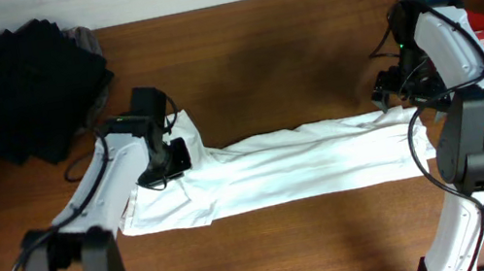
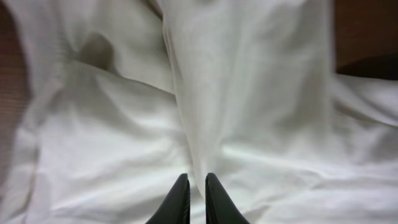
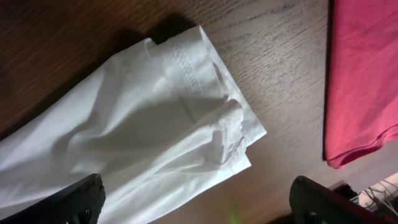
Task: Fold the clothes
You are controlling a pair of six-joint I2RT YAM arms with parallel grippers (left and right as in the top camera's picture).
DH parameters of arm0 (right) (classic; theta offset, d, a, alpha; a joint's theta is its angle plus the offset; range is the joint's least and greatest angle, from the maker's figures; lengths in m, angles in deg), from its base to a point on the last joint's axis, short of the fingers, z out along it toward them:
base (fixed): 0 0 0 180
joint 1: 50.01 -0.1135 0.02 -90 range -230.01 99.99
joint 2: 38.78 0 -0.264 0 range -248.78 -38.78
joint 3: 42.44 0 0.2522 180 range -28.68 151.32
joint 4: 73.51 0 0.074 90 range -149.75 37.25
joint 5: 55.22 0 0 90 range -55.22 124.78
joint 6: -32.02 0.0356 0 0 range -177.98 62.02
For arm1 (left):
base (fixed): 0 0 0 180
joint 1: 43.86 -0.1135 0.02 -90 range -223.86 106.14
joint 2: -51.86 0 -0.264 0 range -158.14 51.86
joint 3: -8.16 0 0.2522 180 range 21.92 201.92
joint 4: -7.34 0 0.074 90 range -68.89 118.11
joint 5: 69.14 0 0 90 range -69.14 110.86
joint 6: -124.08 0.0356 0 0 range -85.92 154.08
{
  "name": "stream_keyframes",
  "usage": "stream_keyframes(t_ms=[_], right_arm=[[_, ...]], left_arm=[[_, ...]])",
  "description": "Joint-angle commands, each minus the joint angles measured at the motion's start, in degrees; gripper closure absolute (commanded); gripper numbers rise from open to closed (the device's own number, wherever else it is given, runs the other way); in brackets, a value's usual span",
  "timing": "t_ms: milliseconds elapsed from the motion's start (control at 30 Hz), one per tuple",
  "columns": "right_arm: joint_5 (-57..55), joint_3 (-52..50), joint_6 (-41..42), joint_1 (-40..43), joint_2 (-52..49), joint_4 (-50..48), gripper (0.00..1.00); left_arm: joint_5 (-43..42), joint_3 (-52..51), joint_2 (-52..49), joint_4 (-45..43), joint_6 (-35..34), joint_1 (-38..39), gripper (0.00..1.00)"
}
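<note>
Left gripper (image 2: 194,186) is hovering, fingers narrow, over a ridge of the white T-shirt (image 1: 305,159) stretching across the desk's middle; right gripper (image 3: 199,205) is hovering wide open over its other end, probably needing to grip next.

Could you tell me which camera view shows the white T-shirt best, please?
The overhead view: the white T-shirt shows nearly whole, as a long band. The left wrist view gives only creased cloth close up; the right wrist view, one hemmed end.
</note>
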Motion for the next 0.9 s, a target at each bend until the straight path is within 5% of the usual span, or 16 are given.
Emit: stream_keyframes(t_ms=[0,100,300,567,867], right_arm=[[2.3,-0.2,0.4,-1.4,2.4,0.2,0.02],[2.2,-0.2,0.4,-3.1,2.4,0.2,0.02],[2.2,-0.2,0.5,-7.1,2.4,0.2,0.02],[2.2,-0.2,2.0,-11.3,6.1,0.2,0.02],[1.1,-0.2,1.9,-14.3,17.8,3.0,0.02]], left_arm=[[1.2,1.4,3.6,1.7,0.2,0.0,0.91],[1.2,1.2,3.5,2.7,0.2,0.0,0.94],[1.1,-0.8,3.3,1.4,0.2,-0.1,0.24],[-1.0,-1.9,-0.5,-2.5,0.7,0.3,0.26],[-0.7,-1.9,-4.9,-4.9,0.5,0.5,0.71]])
